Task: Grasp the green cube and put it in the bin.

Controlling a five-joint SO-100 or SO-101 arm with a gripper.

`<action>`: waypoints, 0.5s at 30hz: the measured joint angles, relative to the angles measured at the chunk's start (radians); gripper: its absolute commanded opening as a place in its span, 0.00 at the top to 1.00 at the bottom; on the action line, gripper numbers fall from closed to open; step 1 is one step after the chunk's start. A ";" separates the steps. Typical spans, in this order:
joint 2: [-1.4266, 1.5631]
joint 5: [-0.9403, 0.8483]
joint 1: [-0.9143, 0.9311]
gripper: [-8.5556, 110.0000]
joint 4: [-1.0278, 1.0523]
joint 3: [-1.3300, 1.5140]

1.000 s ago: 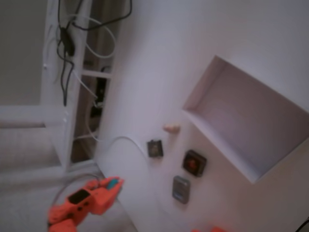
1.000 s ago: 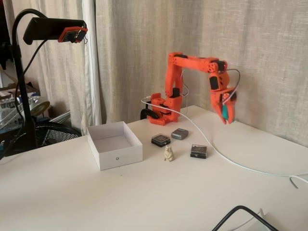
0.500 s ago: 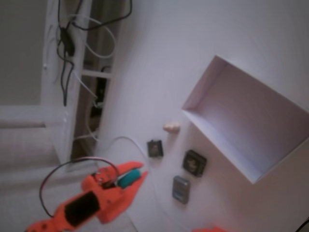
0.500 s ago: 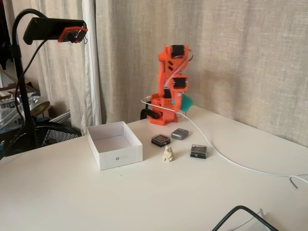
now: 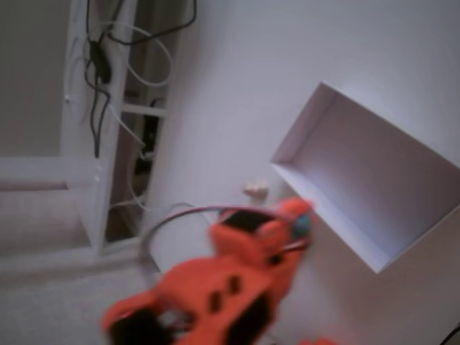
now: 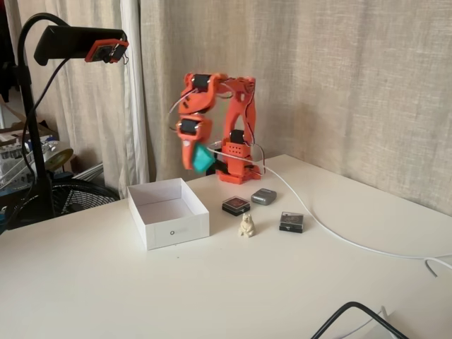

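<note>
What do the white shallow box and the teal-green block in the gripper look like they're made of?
The white rectangular bin looks like thin matte cardboard: its low walls are sheet-thin, with crisp folded corners and no shine. The teal-green cube, held in the orange gripper, looks like smooth plastic or possibly foam, uniformly coloured. It is too small and blurred in both fixed views to tell which.

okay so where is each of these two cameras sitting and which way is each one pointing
A fixed view: high above the table, tilted and blurry, looking down on the bin; the orange arm fills its lower part, the green cube at its tip.
A fixed view: across the table, level, facing the curtain; whole arm visible, gripper holding the cube.
Shared: bin, arm, cube, small figurine.
</note>
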 measured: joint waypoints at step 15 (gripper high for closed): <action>-0.175 0.000 0.106 0.87 -0.064 -0.018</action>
